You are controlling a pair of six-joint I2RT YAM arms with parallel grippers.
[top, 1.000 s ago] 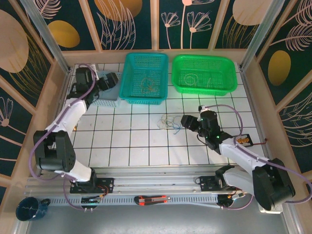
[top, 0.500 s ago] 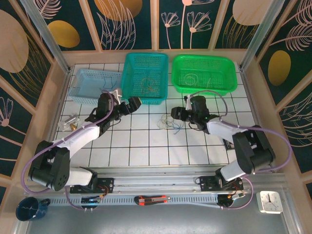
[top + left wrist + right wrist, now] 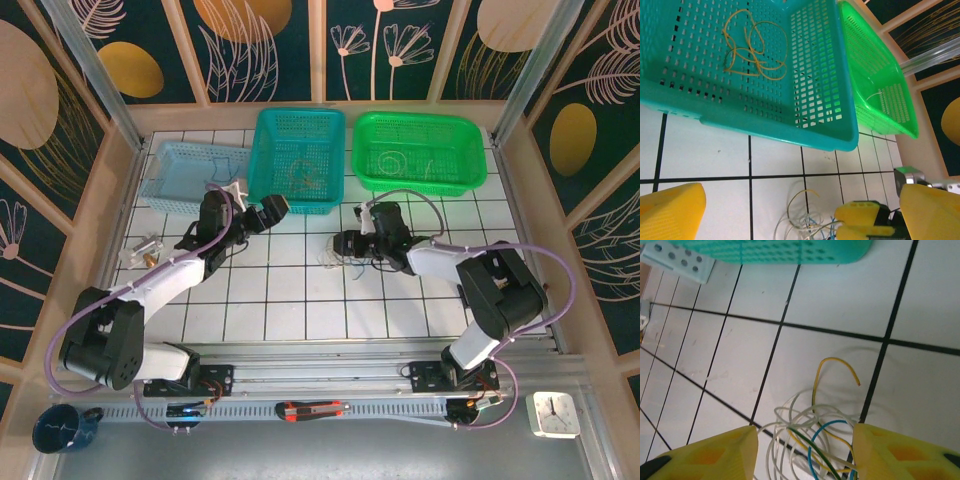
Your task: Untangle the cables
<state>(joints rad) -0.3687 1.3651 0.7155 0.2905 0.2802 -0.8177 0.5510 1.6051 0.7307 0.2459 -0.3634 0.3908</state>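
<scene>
The cables [image 3: 337, 256] are a small tangle of whitish, blue and yellow-green wires lying on the white tiled table, in front of the teal basket. My right gripper [image 3: 342, 245] is low over the tangle. In the right wrist view it is open, its yellow fingers [image 3: 715, 455] on either side of the cables [image 3: 812, 432], and one yellow end curls away from the heap. My left gripper [image 3: 279, 208] hovers open by the teal basket's front wall, apart from the tangle. Its wrist view shows the cables [image 3: 802, 220] below, with the right gripper's yellow fingers [image 3: 865, 217] beside them.
The teal basket [image 3: 262, 170] holds loose brownish-yellow wires [image 3: 752, 47]. A green basket [image 3: 470, 160] to its right holds a whitish wire. A light blue basket [image 3: 188, 175] stands at the back left. A small clock [image 3: 553, 412] lies at the near right.
My right gripper has swung left across the table and come down over the tangle. The left arm came off the light blue basket towards the middle, then stayed still.
</scene>
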